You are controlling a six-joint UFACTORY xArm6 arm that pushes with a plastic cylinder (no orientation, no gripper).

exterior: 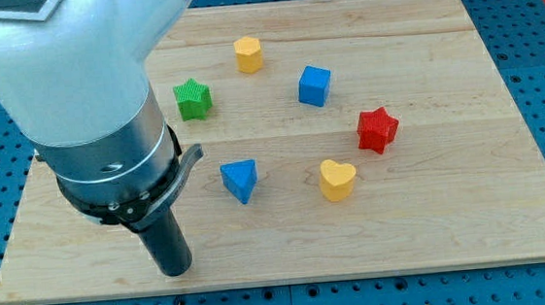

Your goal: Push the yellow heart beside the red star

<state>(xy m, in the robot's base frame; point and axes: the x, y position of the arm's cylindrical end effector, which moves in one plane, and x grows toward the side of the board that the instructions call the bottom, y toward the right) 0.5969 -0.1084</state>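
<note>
Camera view: my tip (pixel 175 270) sits near the view's bottom-left of the pale wooden board (pixel 454 226), touching no block; there are no jaws on this rig, just the dark rod, so nothing opens or clamps. Small yellow heart-shaped block (pixel 337 179) lies right of centre, low on the board, with the small red star-shaped block (pixel 378 130) just up and to the view's right of it, near but apart with a visible gap. Small blue triangular block (pixel 241 180) sits between my tip and the heart, nearer the tip. Green star-shaped block (pixel 192 98), yellow hexagonal block (pixel 248 53) and blue cube (pixel 314 85) are spread toward the view's top, well clear. Judgement: the heart is already close, so only a short nudge up-right looks needed. Risks: a straight run from here toward the heart would likely clip the blue triangular block and drag it along, so I'd route below it. Contacting the heart off-centre, on a lobe or its point, could spin it or let it slip off the rod sideways. Pushing too far would ram it into the red star and shove that away, reopening the gap. The big arm housing also hides the board's left part.
</note>
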